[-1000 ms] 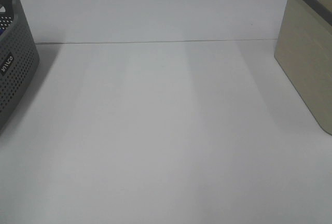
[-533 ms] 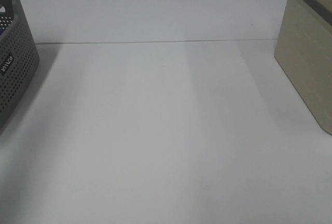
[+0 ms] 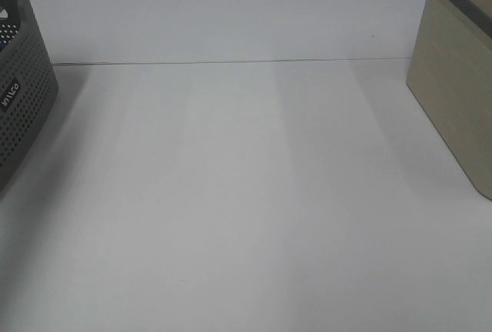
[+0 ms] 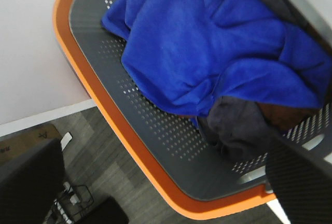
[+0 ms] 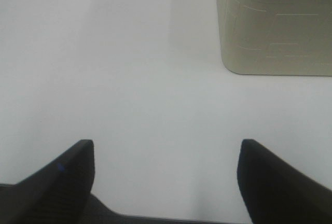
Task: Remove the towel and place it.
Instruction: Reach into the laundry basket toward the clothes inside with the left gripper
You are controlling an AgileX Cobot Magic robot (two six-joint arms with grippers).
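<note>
The towel is a royal-blue plush cloth lying crumpled inside a grey perforated basket with an orange rim, seen in the left wrist view. Part of it lies over a dark grey cloth. My left gripper hovers above the basket, open, with nothing between its dark fingers. My right gripper stands open over bare white table, holding nothing. Neither gripper shows in the exterior high view.
The grey basket stands at the table's left edge and a beige bin at its right edge. The white table stretches between them. Floor and a cardboard box lie beyond the basket.
</note>
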